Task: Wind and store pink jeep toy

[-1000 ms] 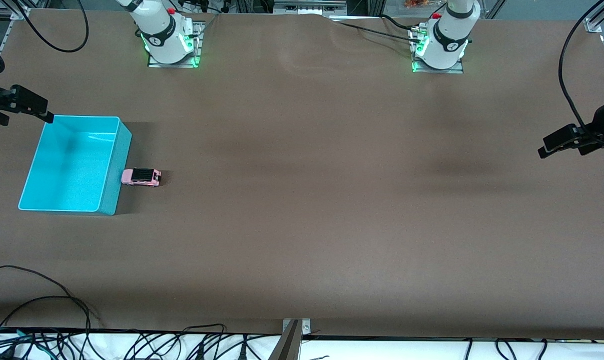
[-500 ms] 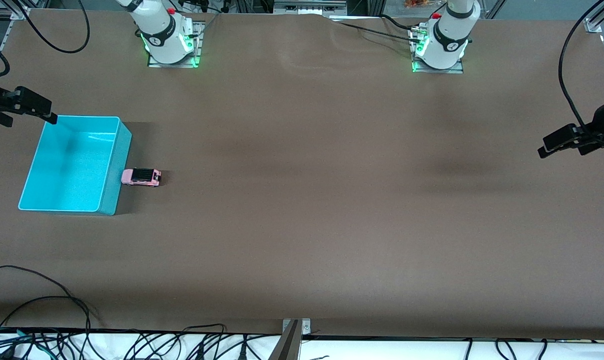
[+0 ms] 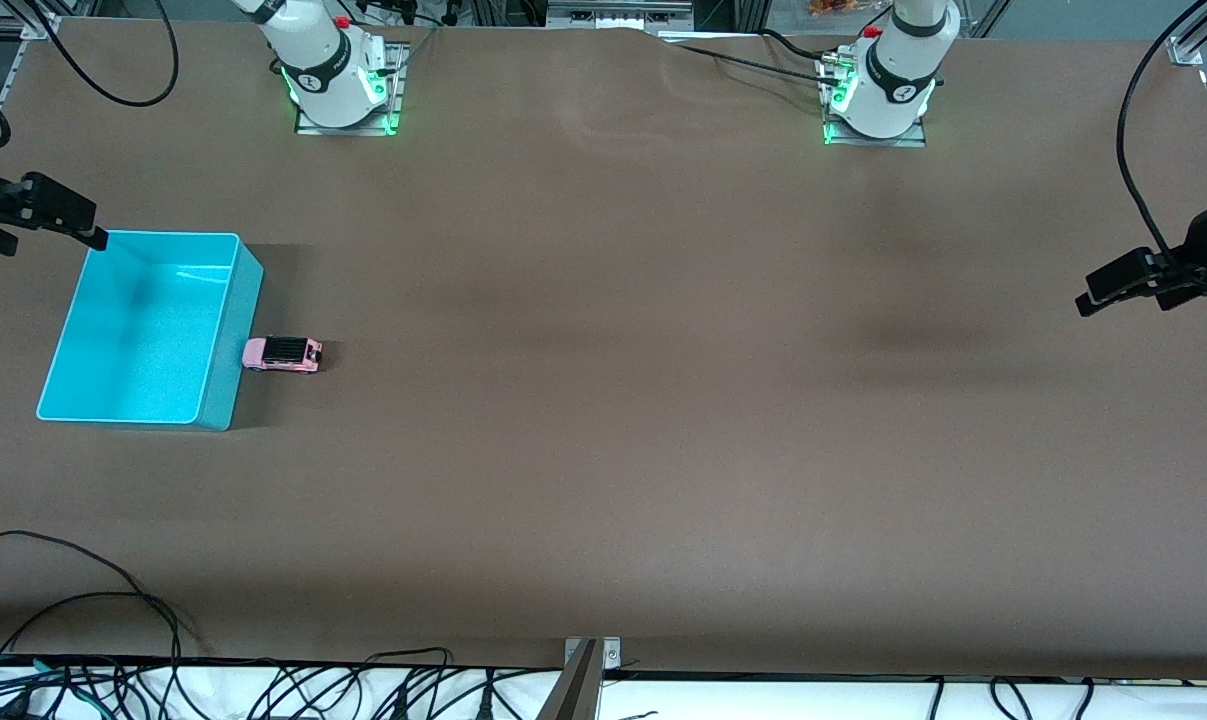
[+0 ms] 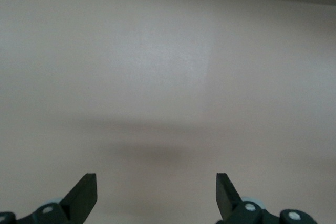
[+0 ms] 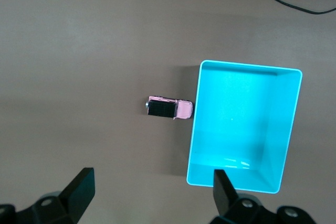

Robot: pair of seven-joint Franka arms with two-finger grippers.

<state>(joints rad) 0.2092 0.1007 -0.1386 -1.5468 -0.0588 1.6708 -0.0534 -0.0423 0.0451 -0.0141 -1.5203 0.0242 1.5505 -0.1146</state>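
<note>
Right wrist view shows your target directly: the pink jeep toy [image 5: 168, 108] sits on the table [image 3: 603, 400] just beside the outer wall of the turquoise bin [image 5: 286, 129], one end against or nearly against that wall; whether they touch cannot be told. In the front view the pink jeep toy lies beside the bin's long wall on the side toward the table's middle, at the right arm's end of the table.

The right gripper [image 5: 152, 182] hangs high over the table beside the bin's corner farthest from the front camera, fingers spread wide and empty. The left gripper [image 4: 156, 190] waits over bare table at the left arm's end, fingers also spread wide and empty.

The step in hand is judged to be the approach for the first grasp. Bring the right gripper down over the toy and set the fingers across its narrow width, one on each flank — not end to end, since the bin wall probably blocks a finger there. Keep the descent clear of the bin rim. Grip lightly; the toy is small and may skid.

Compared with the earlier front pictures, the right gripper has shifted only slightly beside the bin corner — the toy, the bin and the left gripper are unchanged.
</note>
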